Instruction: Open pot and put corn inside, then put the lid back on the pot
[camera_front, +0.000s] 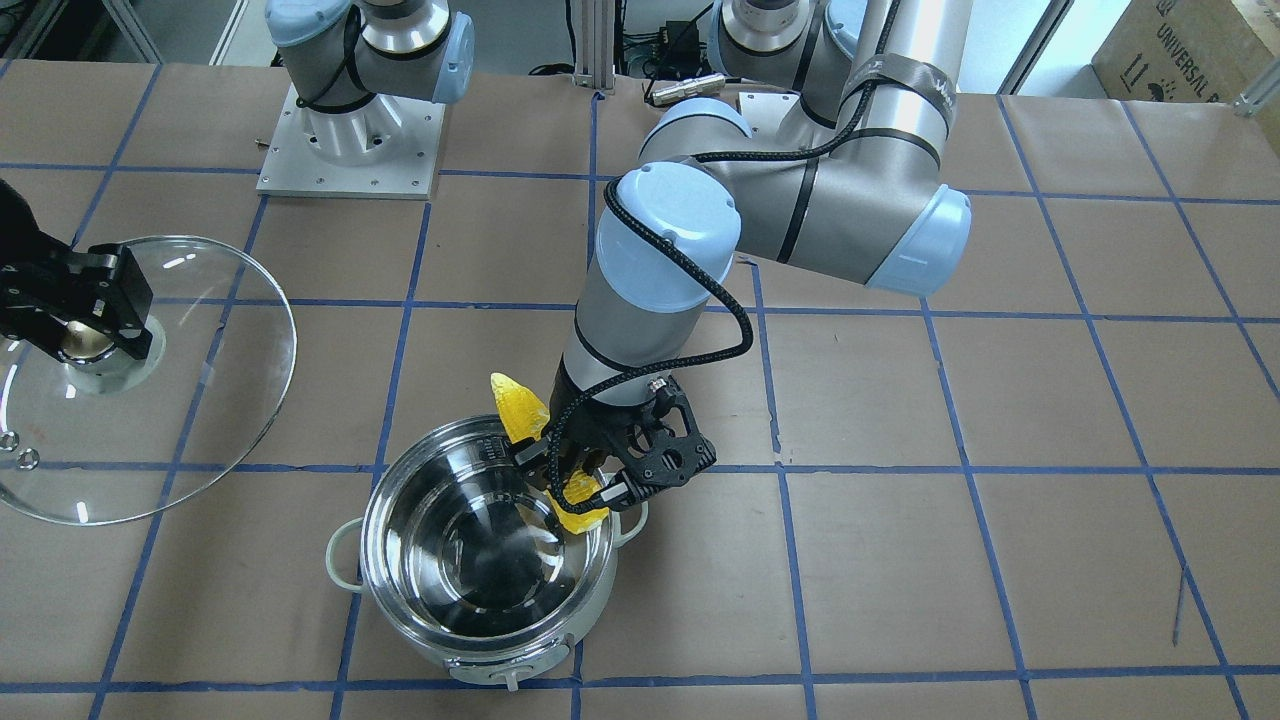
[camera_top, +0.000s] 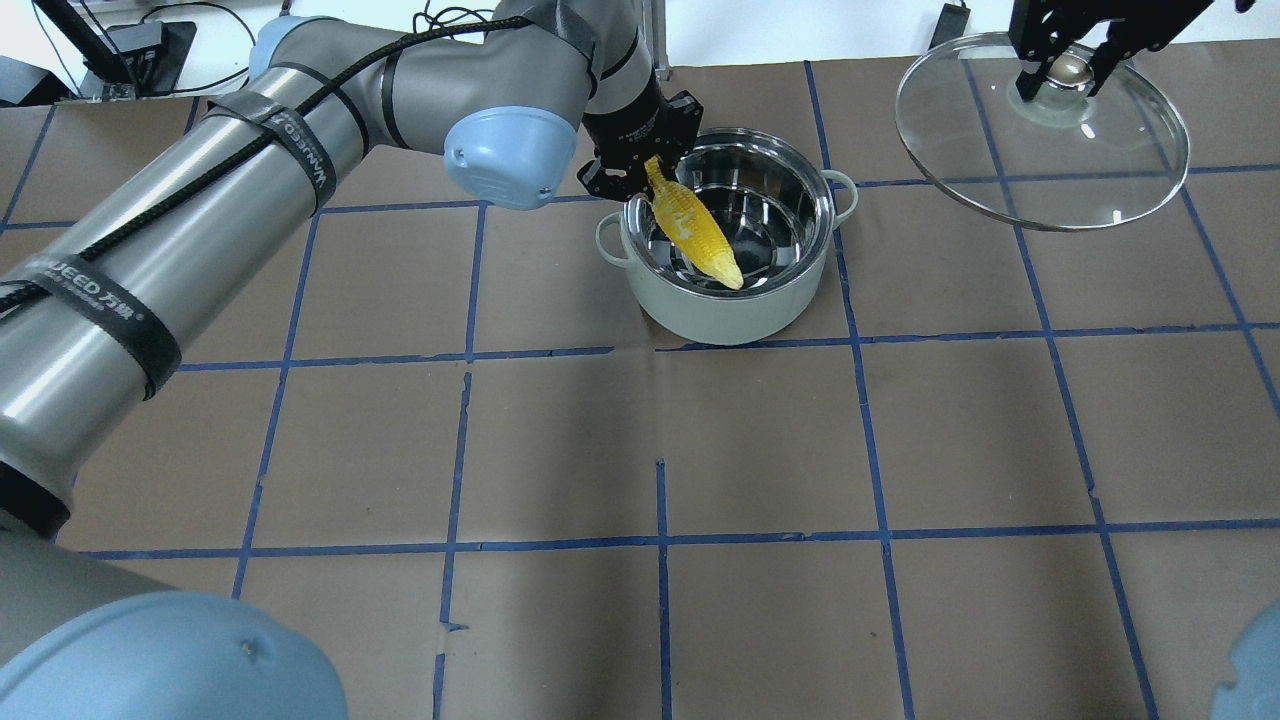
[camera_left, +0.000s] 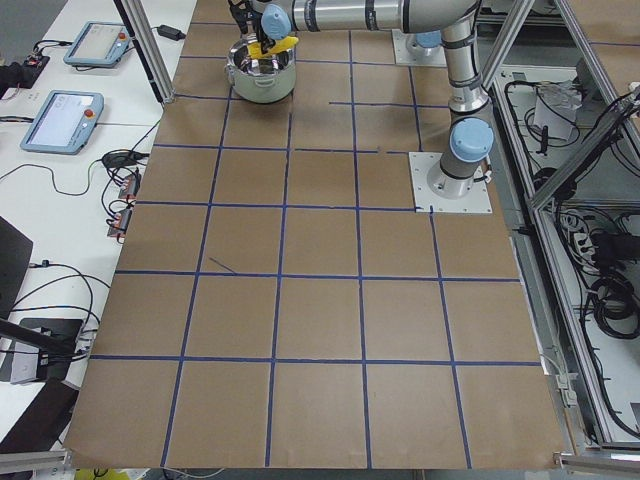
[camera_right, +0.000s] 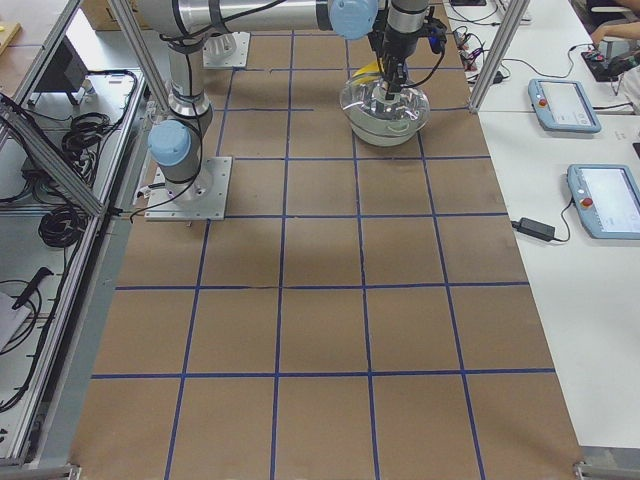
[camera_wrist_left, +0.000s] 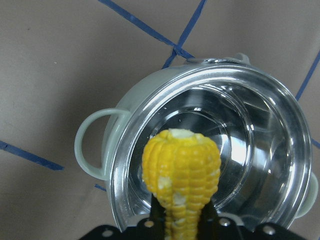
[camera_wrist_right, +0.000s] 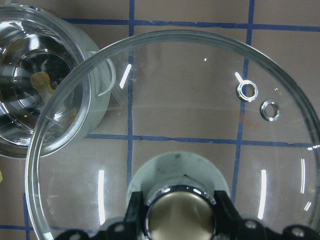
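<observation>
The pale mint pot (camera_top: 720, 315) stands uncovered on the table, and its steel inside holds nothing. My left gripper (camera_top: 648, 172) is shut on the middle of the yellow corn (camera_top: 695, 232). The cob hangs tilted above the pot's opening, with its tip pointing toward the robot. From the left wrist, the corn (camera_wrist_left: 181, 170) hangs over the pot (camera_wrist_left: 150, 100) near its rim. My right gripper (camera_top: 1065, 68) is shut on the knob of the glass lid (camera_top: 1050, 160) and holds it in the air, off to the pot's right. The lid (camera_wrist_right: 200, 100) fills the right wrist view.
Brown paper with a blue tape grid (camera_top: 660, 350) covers the table. The right arm's base plate (camera_front: 350, 150) sits at the robot's side. A cardboard box (camera_front: 1190, 50) stands past one corner. Teach pendants (camera_right: 585, 150) and cables lie on the white side table.
</observation>
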